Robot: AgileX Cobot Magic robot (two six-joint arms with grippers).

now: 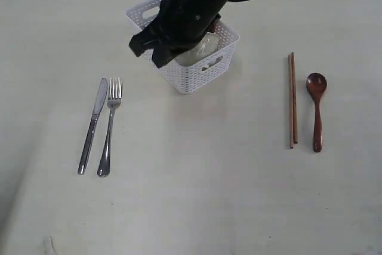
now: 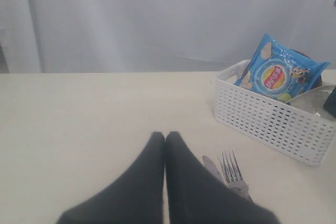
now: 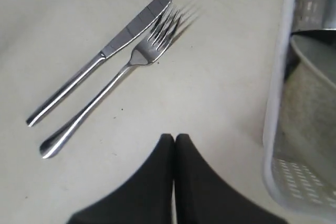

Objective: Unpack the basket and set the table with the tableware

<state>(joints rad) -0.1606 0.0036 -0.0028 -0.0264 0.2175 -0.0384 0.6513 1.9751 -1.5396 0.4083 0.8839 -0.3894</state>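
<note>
Right end effector (image 3: 174,139) noted fully closed and empty beside the basket (image 3: 273,103), knife (image 3: 102,54) and fork (image 3: 107,88) laid parallel toward the left edge of the worktop (image 3: 220,93) as a place setting.

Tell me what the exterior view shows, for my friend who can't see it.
A black robot arm reaches over a white basket at the top middle of a pale table. A knife and fork lie side by side on the left; chopsticks and a brown spoon lie side by side on the right.
</note>
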